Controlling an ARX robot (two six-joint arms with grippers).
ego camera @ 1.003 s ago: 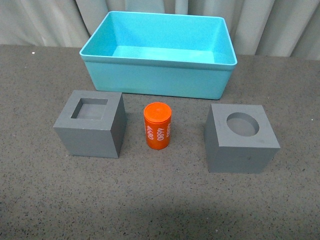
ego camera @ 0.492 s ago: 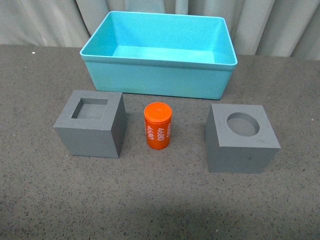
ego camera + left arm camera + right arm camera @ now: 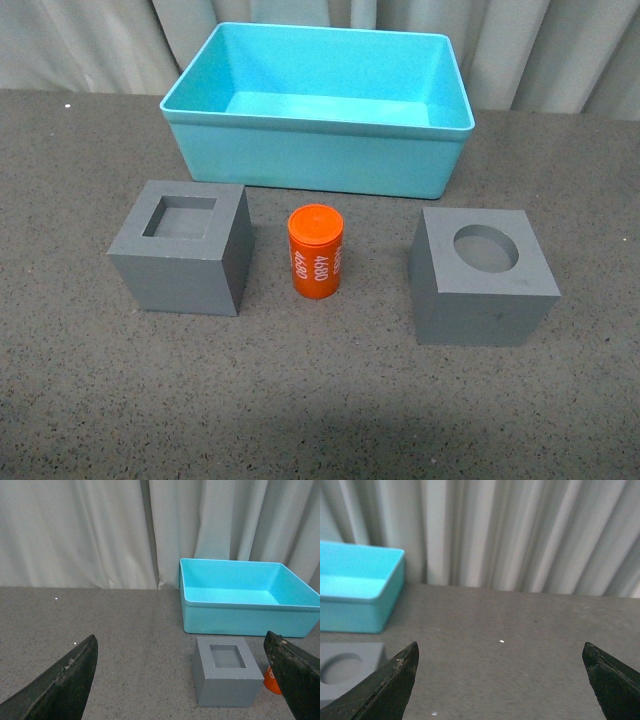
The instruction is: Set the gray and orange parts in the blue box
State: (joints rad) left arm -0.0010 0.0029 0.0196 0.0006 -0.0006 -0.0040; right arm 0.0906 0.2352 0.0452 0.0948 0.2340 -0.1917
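The blue box [image 3: 318, 150] stands empty at the back of the table. In front of it, from left to right, sit a gray cube with a square recess [image 3: 183, 248], an upright orange cylinder [image 3: 316, 251] printed "4680", and a gray cube with a round recess [image 3: 482, 276]. Neither arm shows in the front view. My left gripper [image 3: 180, 642] is open, with the square-recess cube [image 3: 227, 677] ahead between its fingers, the cylinder [image 3: 271, 682] peeking past one finger and the box [image 3: 247, 597] beyond. My right gripper [image 3: 500, 647] is open over bare table, the round-recess cube [image 3: 347, 672] and the box [image 3: 357, 587] off to one side.
A dark speckled tabletop [image 3: 320, 400] carries everything. Pale pleated curtains [image 3: 100, 40] hang close behind the box. A few small white specks [image 3: 501, 641] lie on the table.
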